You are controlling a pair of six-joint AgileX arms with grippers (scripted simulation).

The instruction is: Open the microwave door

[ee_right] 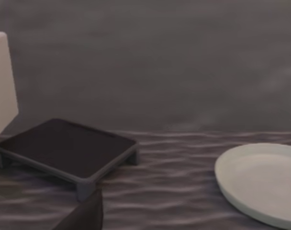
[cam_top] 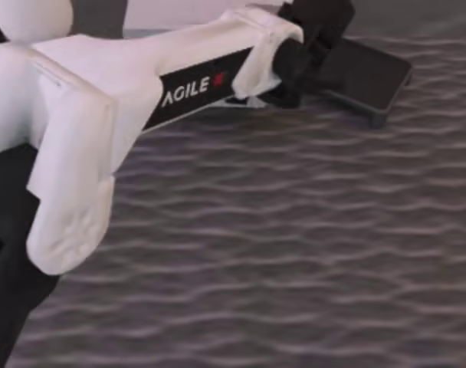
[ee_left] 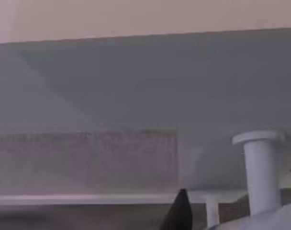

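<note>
Left arm (cam_top: 141, 100) outstretched; pincer (cam_top: 294, 65) seemingly at microwave (ee_left: 136, 96).

The white left arm (cam_top: 141, 92) stretches from the table's near left toward the far middle, its black gripper (cam_top: 310, 46) at the far end. The right arm is out of sight from above.
</note>
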